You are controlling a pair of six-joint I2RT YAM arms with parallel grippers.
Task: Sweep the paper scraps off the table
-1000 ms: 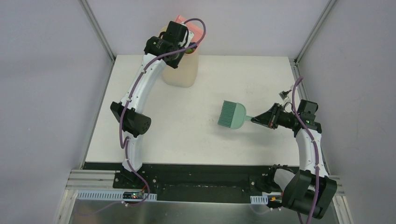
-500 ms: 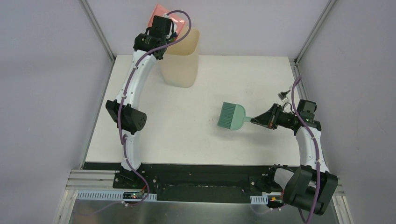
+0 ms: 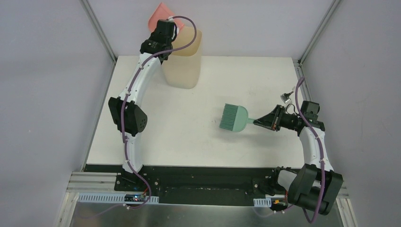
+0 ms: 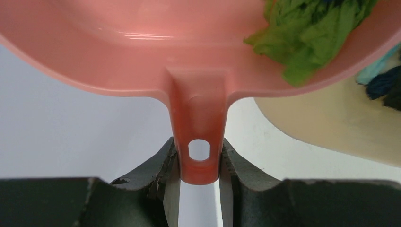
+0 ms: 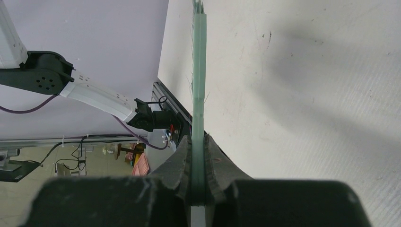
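Since the paper scraps (image 4: 309,40) are light, soft, crumpled wads, they are judged unfit for a direct pinch (they would squash or roll off). They are best handled through the pan that carries them.

Location: a green wad lies inside the pink dustpan (image 4: 142,56), against its rim on the right of the left wrist view. Teal and navy wads show just past that rim, over the cream bin (image 4: 331,132); whether they rest inside it or are dropping cannot be told. None is visible on the table (image 3: 198,146) in the top view. Being so light, the green wad may cling to the smooth plastic, and a steeper tip or a shake would likely be needed to shed it.

Left gripper (image 4: 198,187): jaws clamped on either side of the dustpan's handle, at the hanging hole, holding the pan raised and tilted at the bin's mouth, at the far left of the table.

Right gripper (image 5: 198,158): closed on the thin handle of the teal hand brush (image 3: 234,117), whose bristle head sits low over the table's right half, well apart from the bin.
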